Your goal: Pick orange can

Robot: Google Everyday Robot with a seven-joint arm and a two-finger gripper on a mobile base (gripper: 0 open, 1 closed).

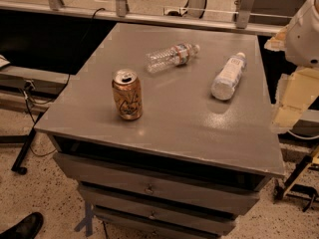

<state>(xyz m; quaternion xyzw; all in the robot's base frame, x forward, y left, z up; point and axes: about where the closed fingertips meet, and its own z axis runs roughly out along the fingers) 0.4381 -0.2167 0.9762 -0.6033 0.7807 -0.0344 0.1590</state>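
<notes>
The orange can [127,94] stands upright on the left part of the grey cabinet top [169,118], near its front edge. It is orange-gold with pale swirly markings and a silver top with a pull-tab. My gripper [292,99] shows as pale yellowish parts at the right edge of the view, below the white arm housing [304,31]. It hangs beside the cabinet's right edge, far to the right of the can and apart from it. It holds nothing that I can see.
A clear plastic bottle [172,57] lies on its side behind the can. A white-labelled bottle [229,76] lies at the right rear. The cabinet has drawers [149,188] below. A railing [149,18] runs behind. A black shoe [22,228] is at bottom left.
</notes>
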